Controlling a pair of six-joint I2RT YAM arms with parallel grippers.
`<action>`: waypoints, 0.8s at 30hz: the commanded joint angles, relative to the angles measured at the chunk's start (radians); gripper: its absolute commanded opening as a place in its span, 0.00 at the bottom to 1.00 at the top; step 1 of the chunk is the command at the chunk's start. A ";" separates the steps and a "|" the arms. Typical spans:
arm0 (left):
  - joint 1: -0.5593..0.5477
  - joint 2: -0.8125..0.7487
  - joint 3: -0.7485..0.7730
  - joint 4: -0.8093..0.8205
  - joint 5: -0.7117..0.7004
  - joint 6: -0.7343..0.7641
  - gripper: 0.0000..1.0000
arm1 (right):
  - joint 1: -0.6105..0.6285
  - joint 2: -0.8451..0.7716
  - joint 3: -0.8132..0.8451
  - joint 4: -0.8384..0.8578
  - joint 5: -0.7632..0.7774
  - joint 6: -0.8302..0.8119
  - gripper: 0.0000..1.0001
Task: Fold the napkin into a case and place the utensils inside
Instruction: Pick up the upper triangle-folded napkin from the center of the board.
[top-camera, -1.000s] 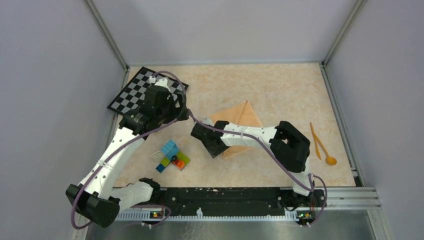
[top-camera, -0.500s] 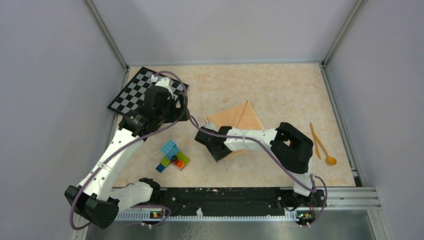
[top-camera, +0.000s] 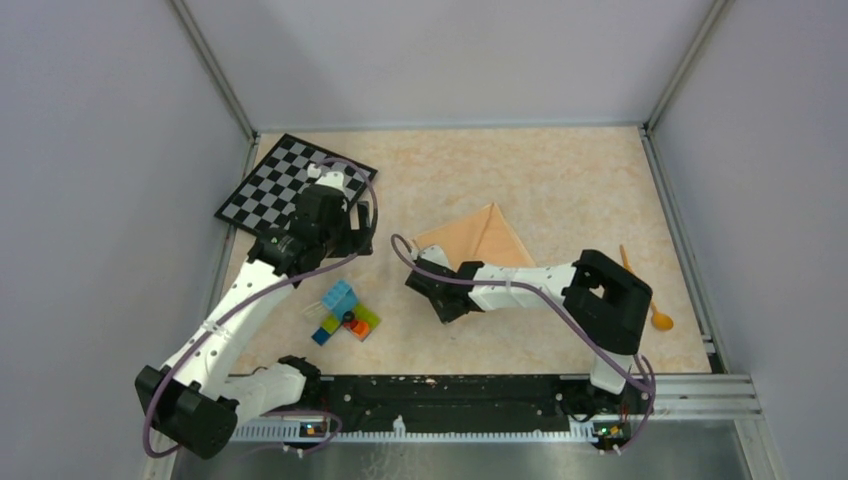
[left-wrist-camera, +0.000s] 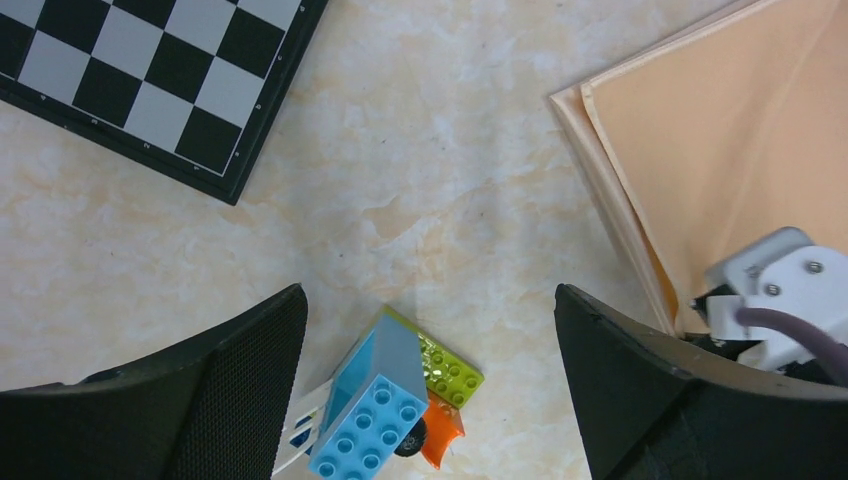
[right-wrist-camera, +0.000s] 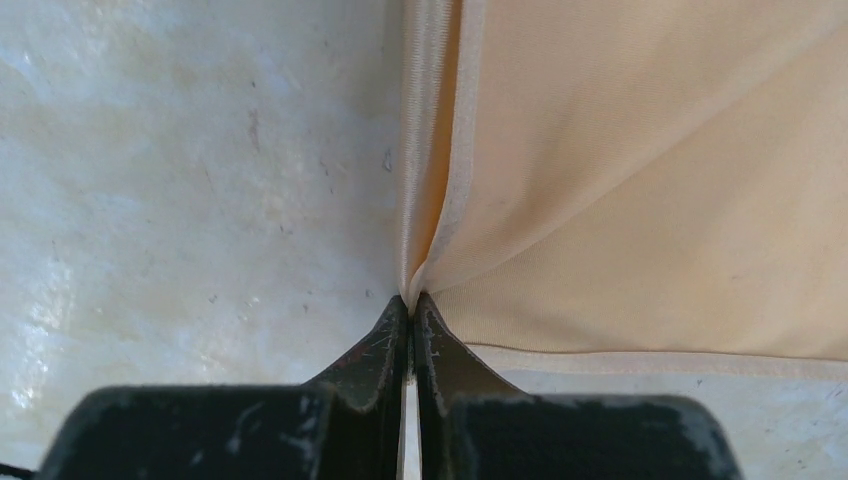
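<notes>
- one gripper is shown at one fold of the napkin (top-camera: 482, 238), which is laid doubled over near the middle of the table (top-camera: 560, 170), a little toward its right edge; no case is formed yet.
- the right gripper (right-wrist-camera: 410, 310) is clamped on the napkin's hemmed edge at its near-left corner, and the cloth is drawn into a pucker at the fingertips.
- the left gripper (left-wrist-camera: 430, 290) is seen with its jaws wide apart and nothing between them, above bare table between the checkerboard (top-camera: 280, 180), the toy bricks (top-camera: 343, 312) and the napkin's left edge.
- the utensils (top-camera: 660, 320) are laid by the right edge, well apart from the cloth and partly hidden by the right elbow.
- step in hand, as judged: the pinched corner is to be carried over so that the cloth is narrowed. it is best raised only slightly, with the layers kept together in the pinch, drawn in a straight line until the hems are matched, and released only once laid flat. the free side could be pinned by the left gripper so that the whole cloth is not dragged.
- pose: the right arm is bent, its elbow raised toward the near-right corner and its forearm laid low and leftward. the left arm is stretched from the near-left corner toward the checkerboard, its wrist turned downward.
</notes>
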 joint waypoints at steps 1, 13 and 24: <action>0.010 -0.019 -0.023 0.039 -0.014 0.000 0.97 | -0.017 -0.121 -0.079 0.103 -0.069 0.029 0.00; 0.068 0.132 -0.187 0.277 0.589 -0.324 0.95 | -0.090 -0.297 -0.173 0.143 -0.165 0.015 0.00; -0.038 0.360 -0.268 0.603 0.513 -0.726 0.87 | -0.168 -0.395 -0.258 0.184 -0.207 -0.032 0.00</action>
